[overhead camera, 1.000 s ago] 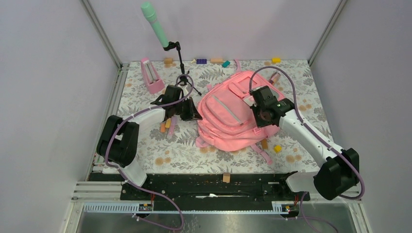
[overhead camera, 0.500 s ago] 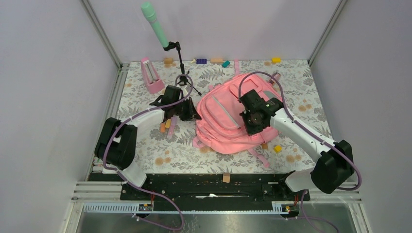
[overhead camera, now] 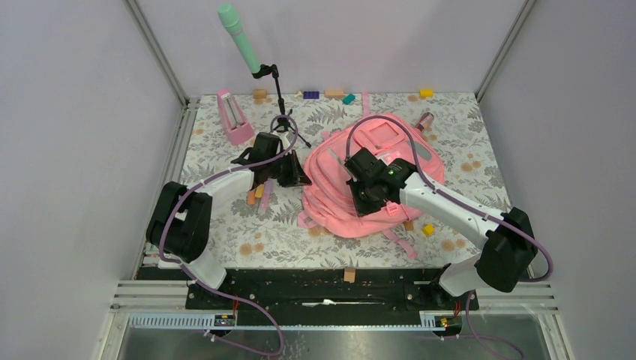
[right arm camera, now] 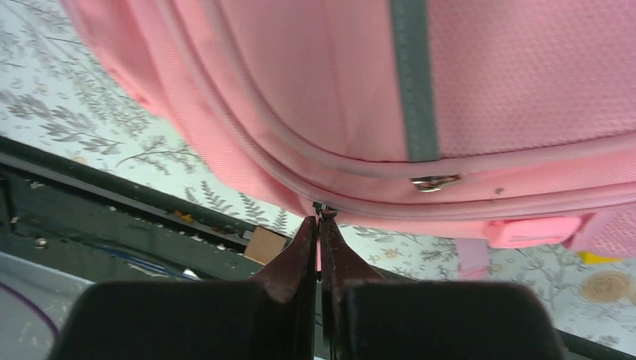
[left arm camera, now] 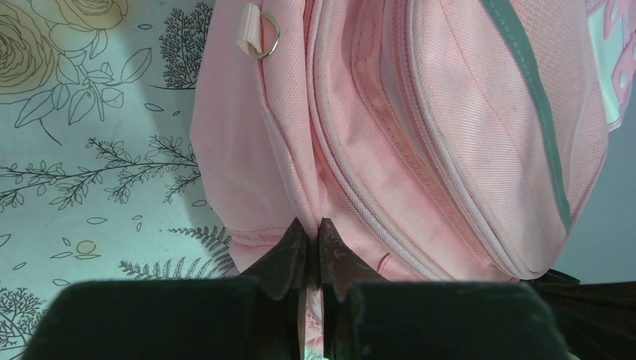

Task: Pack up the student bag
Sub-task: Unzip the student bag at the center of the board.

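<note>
Student bag [overhead camera: 330, 176] on table [overhead camera: 465, 142], contents hidden

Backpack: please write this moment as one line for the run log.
left gripper: shut on backpack edge | right gripper: shut on zipper pull | backpack: lying on table

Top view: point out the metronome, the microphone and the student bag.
pink metronome [overhead camera: 236, 120], top view, front face.
mint-green microphone [overhead camera: 239, 37], top view, middle of its body.
student bag [overhead camera: 330, 191], top view, front panel fabric.

Left arm [overhead camera: 225, 178] reaching forward, elbow bent, jaws pinched together, right arm [overhead camera: 442, 204] stretched leftward, jaws pinched together
</note>
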Action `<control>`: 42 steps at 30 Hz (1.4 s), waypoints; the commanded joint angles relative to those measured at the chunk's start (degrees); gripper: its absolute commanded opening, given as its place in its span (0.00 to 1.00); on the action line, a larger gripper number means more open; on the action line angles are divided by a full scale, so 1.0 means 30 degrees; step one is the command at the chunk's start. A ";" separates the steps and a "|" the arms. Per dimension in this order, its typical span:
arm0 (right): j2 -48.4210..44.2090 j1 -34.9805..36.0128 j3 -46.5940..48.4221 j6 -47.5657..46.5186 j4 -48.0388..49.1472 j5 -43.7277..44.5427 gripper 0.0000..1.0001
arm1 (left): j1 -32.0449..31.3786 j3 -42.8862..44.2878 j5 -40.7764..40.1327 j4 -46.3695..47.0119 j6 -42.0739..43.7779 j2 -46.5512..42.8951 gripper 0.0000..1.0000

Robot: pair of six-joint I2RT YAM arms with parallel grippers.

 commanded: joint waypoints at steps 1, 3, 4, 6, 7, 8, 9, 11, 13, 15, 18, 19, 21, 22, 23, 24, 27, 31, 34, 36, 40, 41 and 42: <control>-0.0372 0.0884 0.0591 0.2035 0.2594 -0.1528 0.00 | -0.0219 0.0024 0.0732 0.1847 -0.0541 -0.0852 0.00; -0.0468 0.1143 0.0391 0.2583 0.3490 -0.1553 0.00 | -0.0247 -0.0061 0.0812 0.1996 -0.0647 -0.0890 0.00; -0.0490 0.1204 0.0286 0.2852 0.3962 -0.1585 0.00 | -0.0270 -0.0120 0.0854 0.2070 -0.0678 -0.0955 0.00; -0.0506 0.1225 0.0093 0.3329 0.4835 -0.1512 0.00 | -0.0354 -0.0207 0.0905 0.2220 -0.0791 -0.1099 0.00; -0.0480 0.1226 0.0070 0.3583 0.5156 -0.1317 0.00 | -0.0404 -0.0261 0.0953 0.2295 -0.0850 -0.1164 0.00; -0.0389 0.1226 0.0147 0.3783 0.5398 -0.1131 0.00 | -0.0458 -0.0323 0.0992 0.2400 -0.0901 -0.1260 0.00; -0.0301 0.1226 0.0263 0.4017 0.5678 -0.1086 0.00 | -0.0542 -0.0404 0.0979 0.2457 -0.0959 -0.1393 0.00; 0.0005 0.1226 0.0594 0.4386 0.6059 -0.0746 0.00 | -0.0739 -0.0553 0.1034 0.2582 -0.1061 -0.1559 0.00; 0.0512 0.1226 0.0996 0.4793 0.6399 -0.0411 0.00 | -0.1019 -0.0647 0.1076 0.2593 -0.1095 -0.1771 0.00; 0.0983 0.1226 0.1458 0.5104 0.6453 -0.0099 0.00 | -0.1269 -0.0757 0.1034 0.2583 -0.1069 -0.1966 0.00; 0.1273 0.1226 0.1867 0.5730 0.6448 0.0509 0.00 | -0.1504 -0.1097 0.1034 0.2601 -0.1031 -0.2569 0.00; 0.1255 0.1226 0.1903 0.6000 0.6460 0.0753 0.00 | -0.1508 -0.1218 0.0980 0.2588 -0.0982 -0.2915 0.01; 0.1128 0.1211 0.1876 0.6569 0.6461 0.1177 0.00 | -0.1508 -0.1295 -0.0004 0.2194 -0.0169 -0.3992 0.17; 0.0976 0.1197 0.1792 0.6804 0.6469 0.1334 0.00 | -0.1508 -0.1436 -0.0925 0.2098 0.0169 -0.4613 0.31; 0.0880 0.1196 0.1736 0.6994 0.6448 0.1412 0.00 | -0.1508 -0.1547 -0.1554 0.2101 0.0505 -0.5331 0.49; 0.0755 0.1171 0.1621 0.7165 0.6434 0.1477 0.00 | -0.1508 -0.1881 -0.2247 0.2225 0.0792 -0.5996 0.61; 0.0506 0.1045 0.1299 0.7794 0.6423 0.1410 0.00 | -0.1592 -0.2924 -0.3470 0.3352 0.1531 -0.8135 0.78; 0.0230 0.0820 0.1001 0.8761 0.6431 0.1058 0.00 | -0.3279 -0.3322 -0.4782 0.3672 0.3877 -0.9933 0.81; 0.0011 0.0583 0.0887 0.9698 0.6432 0.0640 0.00 | -0.5319 -0.3902 -0.6075 0.3940 0.5821 -1.1121 0.81; -0.0186 0.0405 0.0767 1.0385 0.6420 0.0356 0.00 | -0.6239 -0.4459 -0.6509 0.4427 0.6765 -1.1767 0.81; -0.0650 -0.0065 0.0426 1.1651 0.6462 -0.0482 0.00 | -0.7539 -0.5728 -0.6621 0.5650 0.8182 -1.2968 0.81; -0.0811 -0.0130 0.0356 1.1746 0.6451 -0.0536 0.00 | -0.7832 -0.6170 -0.6869 0.5917 0.8409 -1.3172 0.81; -0.0943 -0.0145 0.0359 1.1761 0.6420 -0.0546 0.00 | -0.8107 -0.6419 -0.7108 0.6163 0.8635 -1.3267 0.81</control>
